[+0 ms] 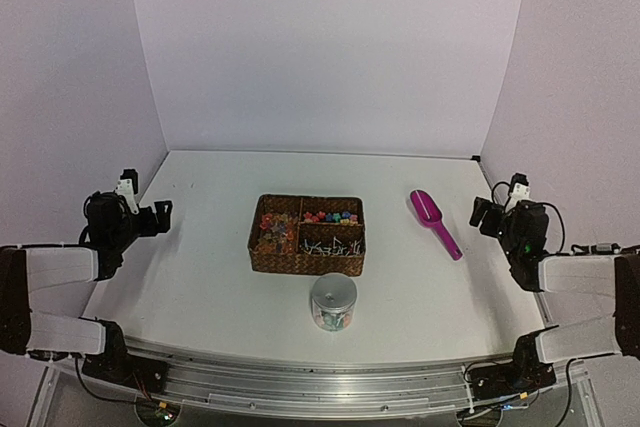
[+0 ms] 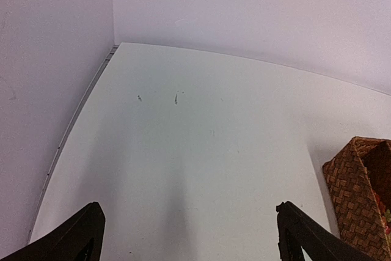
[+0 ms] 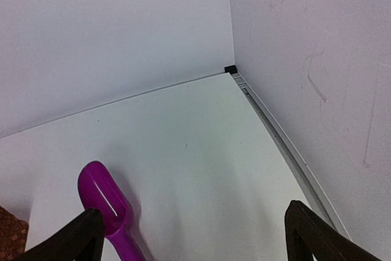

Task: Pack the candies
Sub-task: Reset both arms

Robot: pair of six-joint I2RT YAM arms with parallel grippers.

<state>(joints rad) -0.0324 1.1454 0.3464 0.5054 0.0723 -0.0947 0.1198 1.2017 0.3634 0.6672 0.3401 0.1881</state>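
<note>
Many tiny candies (image 1: 330,217) in mixed colours lie in a brown woven basket (image 1: 306,263) with three compartments at the table's middle. A clear round jar (image 1: 333,302) with a few coloured sweets inside stands just in front of it. A magenta scoop (image 1: 434,220) lies right of the basket, and shows in the right wrist view (image 3: 107,205). My left gripper (image 1: 160,215) is open and empty at the left edge, with only table between its fingers. My right gripper (image 1: 482,213) is open and empty at the right edge, just right of the scoop. The basket's corner (image 2: 360,194) shows in the left wrist view.
White walls close the table at the back and both sides. A small black block (image 3: 230,69) sits in the far right corner. A metal rail (image 1: 330,377) runs along the near edge between the arm bases.
</note>
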